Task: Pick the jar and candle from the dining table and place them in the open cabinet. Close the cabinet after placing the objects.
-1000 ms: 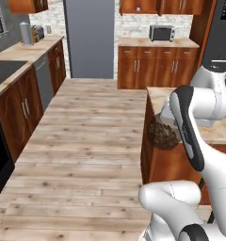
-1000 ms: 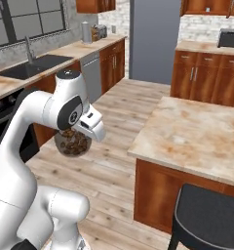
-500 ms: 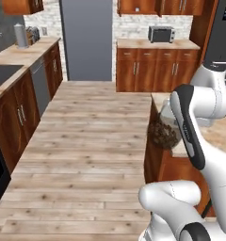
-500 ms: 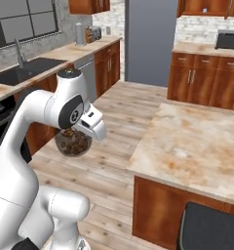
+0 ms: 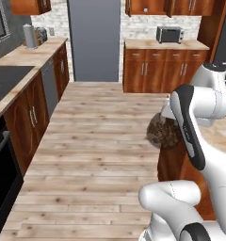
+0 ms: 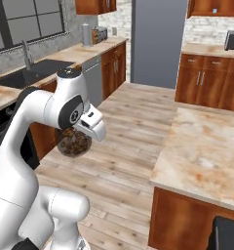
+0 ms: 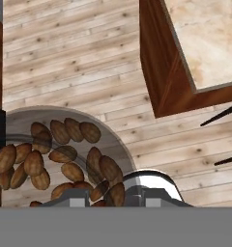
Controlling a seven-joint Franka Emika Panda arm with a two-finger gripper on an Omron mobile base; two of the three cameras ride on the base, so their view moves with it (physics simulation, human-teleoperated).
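While airborne, jar (image 7: 60, 154) of brown lumps

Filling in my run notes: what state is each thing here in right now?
jar: held off the table, over the wood floor, full of brown lumps
claw: shut on the jar
dining table: bare stone top in view
upper cabinets: doors shut

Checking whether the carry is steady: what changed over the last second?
The base drove, so the whole kitchen shifted in both base views; the things themselves did not move. The gripper stays shut on the jar, held against the arm over the floor beside the dining table.
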